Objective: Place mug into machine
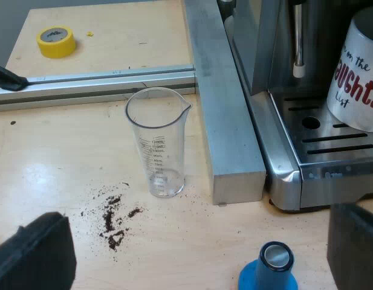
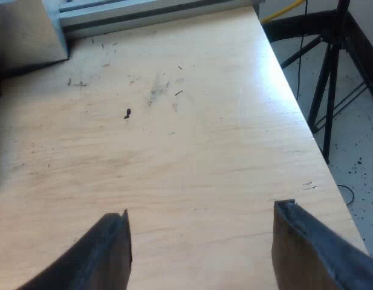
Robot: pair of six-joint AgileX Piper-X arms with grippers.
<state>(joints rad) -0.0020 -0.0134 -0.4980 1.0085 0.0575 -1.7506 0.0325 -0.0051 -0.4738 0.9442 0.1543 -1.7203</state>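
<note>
1 white mug (image 1: 358, 78) sits on drip tray (image 1: 322, 145) of espresso machine (image 1: 262, 48).
Red and black lettering on its side; left gripper (image 1: 201, 248) and right gripper (image 2: 202, 229) both spread wide, holding nothing.

White lettered mug (image 1: 355, 72) upright on drip tray (image 1: 331, 142) of espresso machine (image 1: 262, 42)

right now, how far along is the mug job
Done, it seems: the mug stands on the drip tray of the espresso machine. In hand: nothing; the left gripper is open above the table near the tamper and measuring glass, the right gripper open above the table. Left: nothing visible.
</note>
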